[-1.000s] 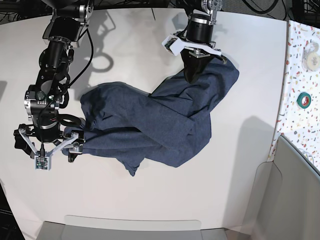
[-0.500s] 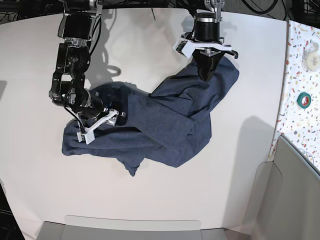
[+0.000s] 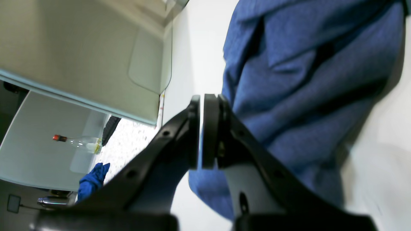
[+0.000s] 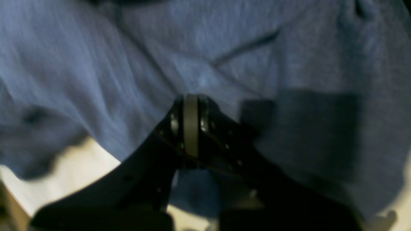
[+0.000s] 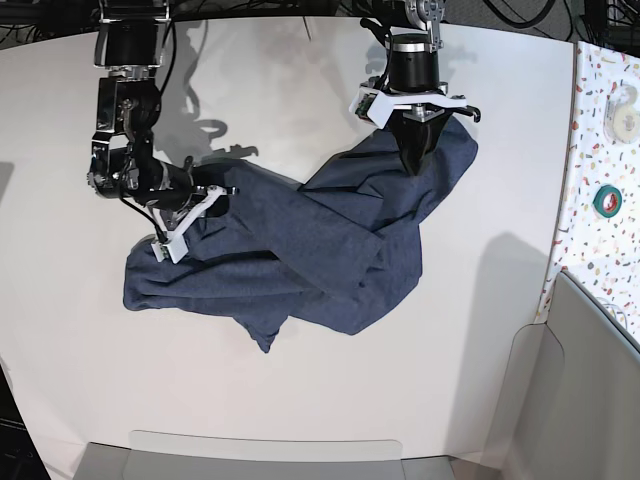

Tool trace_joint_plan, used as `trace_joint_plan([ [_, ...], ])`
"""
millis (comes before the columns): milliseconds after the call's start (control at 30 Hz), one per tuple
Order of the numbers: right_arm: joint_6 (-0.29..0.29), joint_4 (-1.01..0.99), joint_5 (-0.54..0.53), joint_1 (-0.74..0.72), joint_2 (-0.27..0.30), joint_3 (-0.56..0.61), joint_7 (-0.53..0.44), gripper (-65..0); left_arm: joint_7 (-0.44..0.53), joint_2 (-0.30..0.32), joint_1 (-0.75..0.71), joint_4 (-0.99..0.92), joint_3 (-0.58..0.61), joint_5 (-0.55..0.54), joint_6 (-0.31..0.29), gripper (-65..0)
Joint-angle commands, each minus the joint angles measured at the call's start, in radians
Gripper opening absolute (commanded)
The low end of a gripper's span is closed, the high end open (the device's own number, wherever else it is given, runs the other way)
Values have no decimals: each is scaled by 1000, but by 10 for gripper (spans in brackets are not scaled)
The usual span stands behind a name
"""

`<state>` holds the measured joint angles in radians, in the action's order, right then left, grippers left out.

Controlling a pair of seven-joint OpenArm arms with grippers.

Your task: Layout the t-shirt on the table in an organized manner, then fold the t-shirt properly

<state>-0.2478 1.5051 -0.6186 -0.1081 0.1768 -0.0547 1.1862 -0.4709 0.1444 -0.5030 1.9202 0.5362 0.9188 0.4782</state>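
Observation:
The dark navy t-shirt (image 5: pixel 330 240) lies crumpled in a bent heap on the white table (image 5: pixel 300 400), plain side showing. My left gripper (image 5: pixel 413 168) points down over the shirt's upper right part. In the left wrist view it (image 3: pixel 201 134) is shut, no cloth shows between the tips, and the shirt (image 3: pixel 305 80) lies just beside it. My right gripper (image 5: pixel 225 191) has closed on the shirt's upper left part. In the blurred right wrist view it (image 4: pixel 191 128) is shut, with the shirt (image 4: pixel 96 64) right behind it.
A narrow speckled surface (image 5: pixel 600 150) along the right edge carries a green tape roll (image 5: pixel 607 198). A grey bin (image 5: pixel 590 380) stands at the lower right and a tray (image 5: pixel 260 455) at the front edge. A bottle (image 3: pixel 77 142) and a blue cloth scrap (image 3: pixel 93 176) lie off the table.
My right gripper left the shirt's lower left edge and moved up and right to its upper left part; that edge now lies spread further left. My left gripper shifted slightly right.

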Motion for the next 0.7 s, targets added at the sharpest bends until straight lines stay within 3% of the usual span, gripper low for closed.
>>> trace_joint_plan([
  [0,3,12,19,3,45,19,11,-650,13,5,5,11,-1,-17,18,-650],
  [233,3,12,22,6,323,161,11,-650,-81,97,56,11,-23,-289,18,-650],
  [367,3,12,24,-40,435,257,11,-650,-134,120,83,14,-23,-387,18,-650],
  [500,3,53,19,-60,461,299,11,-650,-205,123,114,35,-23,-445,11,-650],
  [567,3,76,19,-57,450,301,13,-650,-234,120,131,69,-24,-507,-48,-650],
  [667,3,82,24,-55,416,304,14,-650,-320,117,182,129,-43,-659,-180,-650],
])
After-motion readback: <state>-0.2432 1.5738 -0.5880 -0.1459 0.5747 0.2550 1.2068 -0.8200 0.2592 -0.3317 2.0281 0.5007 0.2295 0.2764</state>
